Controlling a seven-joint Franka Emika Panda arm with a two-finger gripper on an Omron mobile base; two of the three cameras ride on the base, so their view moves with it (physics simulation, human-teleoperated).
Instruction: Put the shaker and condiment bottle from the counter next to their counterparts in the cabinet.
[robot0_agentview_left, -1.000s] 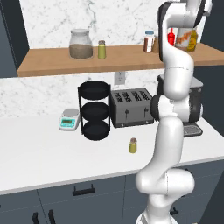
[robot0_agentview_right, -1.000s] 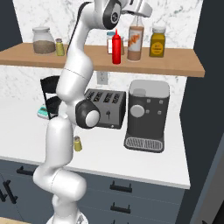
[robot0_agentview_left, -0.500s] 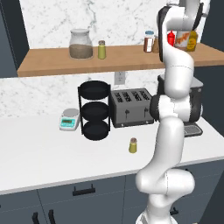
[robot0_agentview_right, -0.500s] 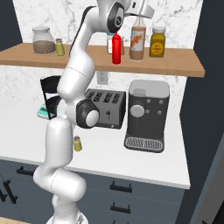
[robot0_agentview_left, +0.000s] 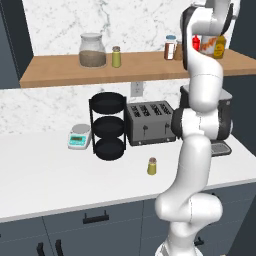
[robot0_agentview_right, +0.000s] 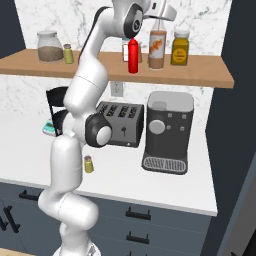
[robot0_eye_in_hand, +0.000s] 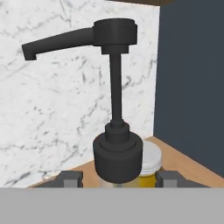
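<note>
The condiment bottle (robot0_agentview_right: 157, 48), brown-orange with a black pump top, stands upright on the cabinet board (robot0_agentview_right: 210, 75), between the red squeeze bottle (robot0_agentview_right: 132, 56) and a mustard-yellow jar (robot0_agentview_right: 180, 48). My gripper (robot0_agentview_right: 158, 26) reaches in level from the front and is shut on its neck. In the hand view the finger tips (robot0_eye_in_hand: 70, 179) flank the bottle (robot0_eye_in_hand: 118, 151) just below its black collar. I cannot tell whether its base rests on the board. One shaker (robot0_agentview_left: 152, 166) stands on the counter in front of the toaster. Its twin (robot0_agentview_left: 116, 56) sits on the board beside a glass jar (robot0_agentview_left: 93, 50).
A toaster (robot0_agentview_left: 150, 122), a black three-tier rack (robot0_agentview_left: 108, 126) and a small scale (robot0_agentview_left: 79, 137) stand along the back of the counter. A coffee machine (robot0_agentview_right: 167, 132) sits at the right. Brown spice jars (robot0_agentview_left: 170, 47) stand on the board. A dark panel (robot0_eye_in_hand: 192, 74) closes its right end.
The gripper and the condiment bottle have shifted slightly to the right along the board, away from the red squeeze bottle. Everything else is where it was.
</note>
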